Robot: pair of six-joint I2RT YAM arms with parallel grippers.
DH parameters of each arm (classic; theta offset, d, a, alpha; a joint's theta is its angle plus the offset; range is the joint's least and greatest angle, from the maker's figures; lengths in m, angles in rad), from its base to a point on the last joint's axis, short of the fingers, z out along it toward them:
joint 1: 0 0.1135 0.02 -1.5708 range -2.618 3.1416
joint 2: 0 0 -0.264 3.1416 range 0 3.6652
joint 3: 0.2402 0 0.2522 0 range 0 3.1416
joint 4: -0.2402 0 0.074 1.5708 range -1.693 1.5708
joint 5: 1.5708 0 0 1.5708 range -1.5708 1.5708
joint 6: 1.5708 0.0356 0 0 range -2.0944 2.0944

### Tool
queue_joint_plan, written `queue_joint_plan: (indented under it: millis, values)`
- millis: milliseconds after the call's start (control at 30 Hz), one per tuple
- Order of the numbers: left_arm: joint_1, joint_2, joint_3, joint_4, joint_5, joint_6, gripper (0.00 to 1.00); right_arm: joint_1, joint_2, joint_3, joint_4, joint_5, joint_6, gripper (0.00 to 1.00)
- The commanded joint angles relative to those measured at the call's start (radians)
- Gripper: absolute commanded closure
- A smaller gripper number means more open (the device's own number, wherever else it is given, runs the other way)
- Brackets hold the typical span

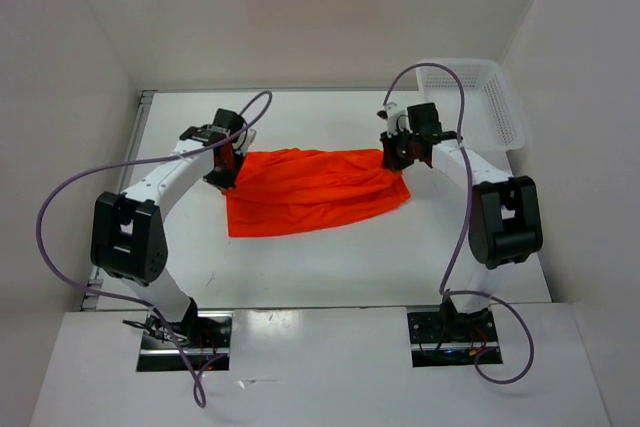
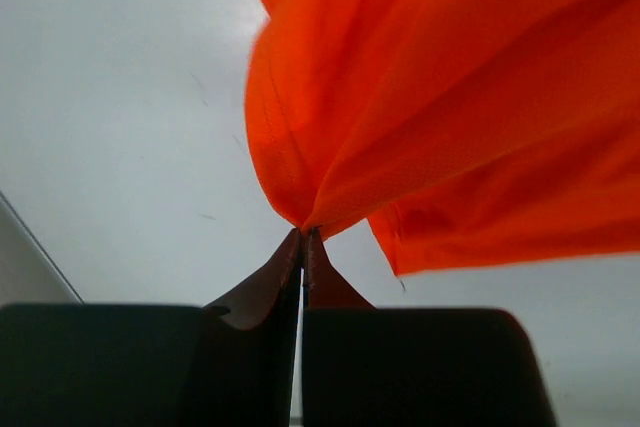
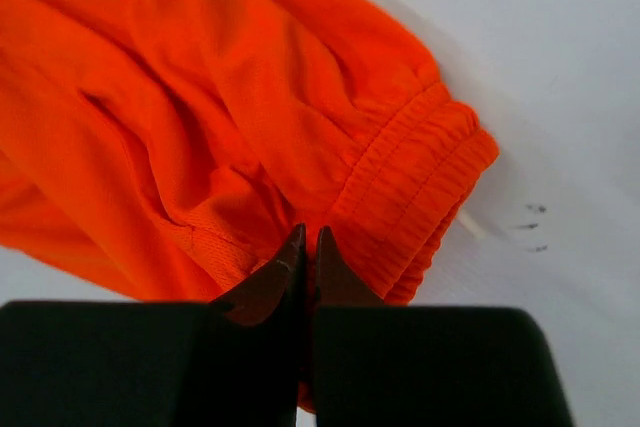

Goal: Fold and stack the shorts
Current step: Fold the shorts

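Shorts (image 1: 315,192) lie on the table (image 1: 350,267), spread between my hands: soft, light, floppy cloth. My left gripper (image 2: 303,237) pinches a seamed edge. My right gripper (image 3: 307,237) is clamped, probably on cloth beside the thicker waistband (image 3: 420,177), the firmer hold.

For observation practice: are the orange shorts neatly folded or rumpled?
Rumpled: the shorts sag in loose creases, pinched at opposite ends by the left gripper and right gripper.
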Motion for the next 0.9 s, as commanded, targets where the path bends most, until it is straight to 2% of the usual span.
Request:
queue_joint_plan:
  millis: [0,133,233,367,467,867]
  values:
    - [-0.050,-0.072,-0.083,-0.059,0.059,0.003,1.00,-0.007,-0.152,-0.067,0.059,-0.024,-0.134,1.00]
    - [-0.106,-0.072,-0.183,-0.073,0.081,0.003,1.00,0.024,-0.222,-0.214,0.068,0.001,-0.212,1.00]
    - [-0.124,-0.062,-0.192,-0.073,0.056,0.003,1.00,0.039,-0.255,-0.280,0.079,0.027,-0.223,1.00]
    - [-0.098,-0.062,-0.140,-0.073,0.025,0.003,1.00,0.039,-0.288,-0.291,0.105,0.091,-0.214,1.00]
    - [-0.046,-0.062,-0.083,-0.086,0.035,0.003,1.00,-0.008,-0.298,-0.271,0.073,0.067,-0.233,1.00]
    - [-0.035,-0.092,-0.140,-0.118,0.082,0.003,1.00,-0.027,-0.353,-0.349,0.053,0.077,-0.350,1.00]
